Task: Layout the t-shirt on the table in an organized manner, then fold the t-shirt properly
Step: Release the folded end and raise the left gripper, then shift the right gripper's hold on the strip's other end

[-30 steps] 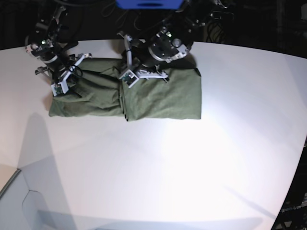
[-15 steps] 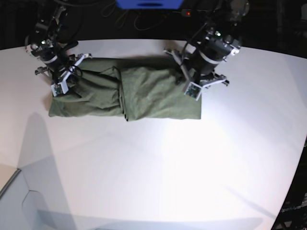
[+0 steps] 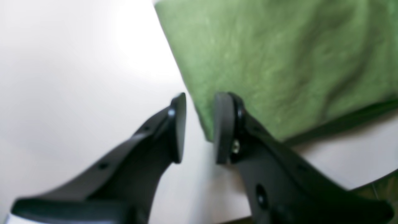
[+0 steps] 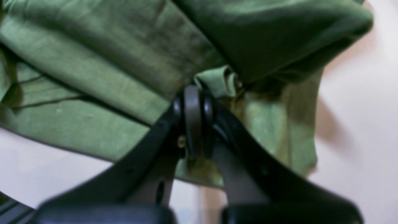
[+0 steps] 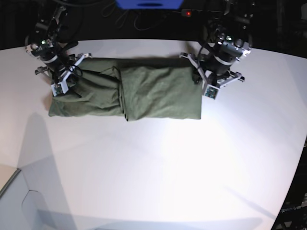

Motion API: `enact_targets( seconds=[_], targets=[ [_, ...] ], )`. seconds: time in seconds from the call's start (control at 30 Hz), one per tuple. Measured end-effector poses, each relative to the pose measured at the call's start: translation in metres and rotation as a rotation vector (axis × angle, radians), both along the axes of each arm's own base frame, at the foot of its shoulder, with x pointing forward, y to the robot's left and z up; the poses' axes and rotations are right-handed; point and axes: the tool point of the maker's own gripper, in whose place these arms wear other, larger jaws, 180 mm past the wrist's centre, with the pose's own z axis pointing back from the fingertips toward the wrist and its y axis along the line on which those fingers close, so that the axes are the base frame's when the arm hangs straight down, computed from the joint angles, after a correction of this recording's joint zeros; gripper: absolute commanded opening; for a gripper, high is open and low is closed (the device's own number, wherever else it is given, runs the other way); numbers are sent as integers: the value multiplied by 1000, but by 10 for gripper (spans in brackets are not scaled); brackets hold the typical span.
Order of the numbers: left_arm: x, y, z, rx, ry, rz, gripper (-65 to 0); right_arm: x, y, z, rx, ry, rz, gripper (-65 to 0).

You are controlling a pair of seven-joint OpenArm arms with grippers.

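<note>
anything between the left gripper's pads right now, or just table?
The t-shirt's edge, and some bare table. In the left wrist view the left gripper stands open at the t-shirt edge; one pad overlaps the fabric, and the gap shows the green edge as well as white tabletop.

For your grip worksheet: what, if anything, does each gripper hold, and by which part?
The right gripper pinches a bunched fold of the t-shirt at its end. The left gripper holds nothing, open at the shirt's edge.

Your base camera looks down across the whole table [image 5: 158, 172]; both wrist cameras peer closely past their jaws at the t-shirt [image 5: 144, 93].
</note>
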Motion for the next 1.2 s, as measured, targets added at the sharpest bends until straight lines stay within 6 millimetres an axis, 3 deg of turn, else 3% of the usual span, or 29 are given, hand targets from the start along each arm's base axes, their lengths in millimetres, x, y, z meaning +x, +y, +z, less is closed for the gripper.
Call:
enact_targets(
  seconds=[0.1,0.3,0.5,0.6,0.73,0.8,1.0,1.2],
  targets=[
    [-9,3,-14,8,51,5,-502,0,0,0,0,0,0,-650],
    [-12,5,-24,14,72,5,-502,0,0,0,0,0,0,-650],
    [-4,7,-27,19,73,8,-502,4,0,2,-2,-4,0,-650],
    [-5,5,-18,16,59,5,-502,6,-1,3,-3,-8,0,-640],
    [10,-2,20,-2,-58,-11,-501,6,-1,4,-7,-10,0,-506],
    [12,-2,28,-2,-77,-15,-501,8,-2,8,-17,-19,2,-431],
    [11,0,23,4,-64,-11,-501,18,-5,34,-53,-94,7,-227],
    [15,3,16,9,-50,-7,-501,25,-6,39,-52,-114,2,-186]
  ],
)
